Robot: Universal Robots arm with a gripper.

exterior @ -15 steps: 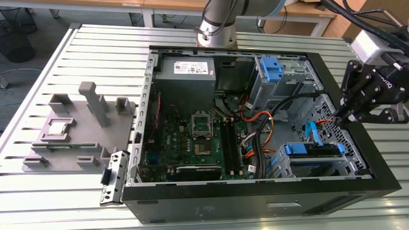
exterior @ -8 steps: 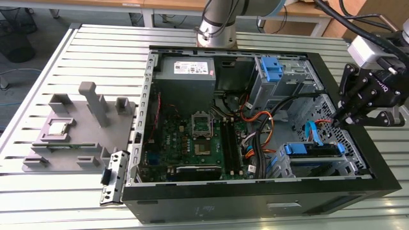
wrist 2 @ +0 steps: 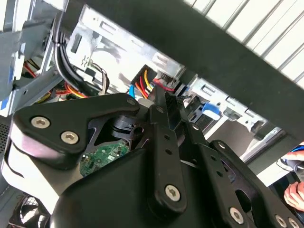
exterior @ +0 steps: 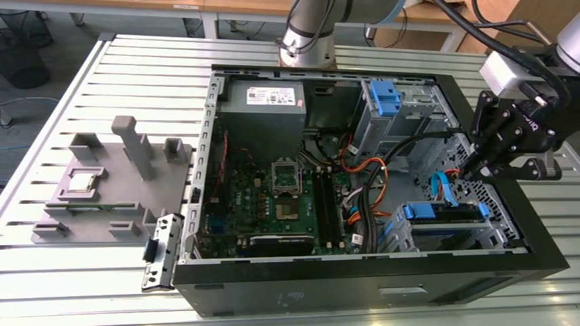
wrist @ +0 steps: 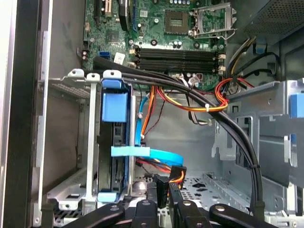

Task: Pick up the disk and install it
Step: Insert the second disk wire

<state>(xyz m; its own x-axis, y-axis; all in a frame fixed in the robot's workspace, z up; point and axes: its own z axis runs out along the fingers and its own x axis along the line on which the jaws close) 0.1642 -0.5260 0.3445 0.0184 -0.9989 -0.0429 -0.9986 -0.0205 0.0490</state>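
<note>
Looks like the cabling stage of the install. Sits already in the lower drive cage [exterior: 471, 234] at the case's corner toward the exterior view's right: the disk [exterior: 442, 212], slid between the metal walls.

Grips a black cable plug [wrist: 165, 184] with red, orange and yellow wires, pincer [wrist: 164, 202] clenched on it (both wrist views show the tips closing on the plug's body). Hangs inside the case [exterior: 363, 285], just beside the cage, above the open bay floor.

For doing this well:
- Keep the plug square to the disk's connector edge; avoid any tilt, since such plugs are keyed and bind easily.
- Steer clear of the thick black cable bundle [wrist: 228, 128] arching nearby, and of the flat blue cable [wrist: 147, 153] that crosses out from the disk.
- Press gently and straight, never sideways against the cage wall.

As for the disk's look in the first wrist view [wrist: 115, 156]: seen edge-on, dark and slim, framed by blue plastic rails, with a broad blue tab [wrist: 115, 105] at its end.
</note>
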